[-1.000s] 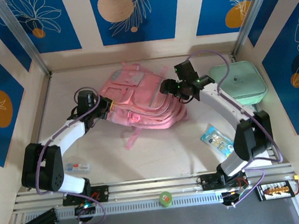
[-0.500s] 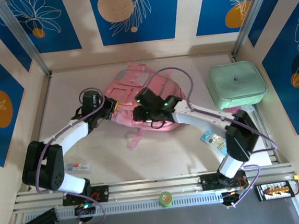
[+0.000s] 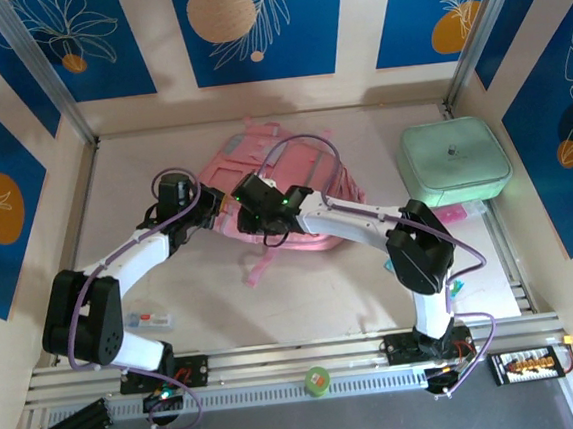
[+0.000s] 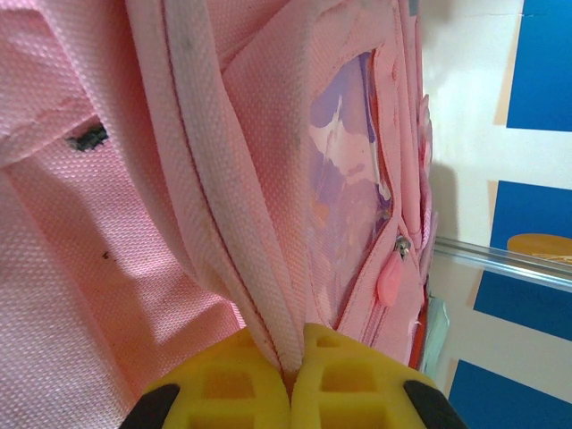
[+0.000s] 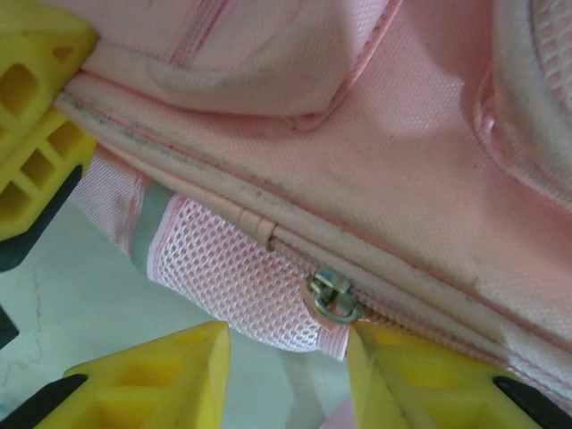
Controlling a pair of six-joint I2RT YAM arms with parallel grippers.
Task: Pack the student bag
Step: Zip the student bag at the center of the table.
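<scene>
From above, the student bag [image 3: 293, 169] is lying flat on the table [image 3: 323, 292] at mid-far, and its inside is not showing. Both arms are reaching in over its near left edge. The left gripper [image 3: 214, 211] is sitting at the bag's left side, and the right gripper [image 3: 247, 216] is sitting just beside it on the near edge. Far right, well apart from the bag, a mint-green case [image 3: 454, 158] is sitting closed, hiding whatever it is holding.

In the left wrist view, the left gripper [image 4: 292, 344] is clenching a piped seam [image 4: 223, 241] of the pink fabric, its yellow fingers pressing together on the fold. Beyond it a window pocket [image 4: 344, 170] is showing a lilac print inside.

In the right wrist view, the right gripper [image 5: 286, 357] is standing with its jaws apart and gripping nothing. A metal zip pull [image 5: 335, 297] and the edge of a mesh pocket [image 5: 232, 268] are lying above the gap. The zip beside the pull is running closed along the bag's edge. The left gripper's fingers [image 5: 36, 116] are showing at upper left, gripping the same edge.
</scene>
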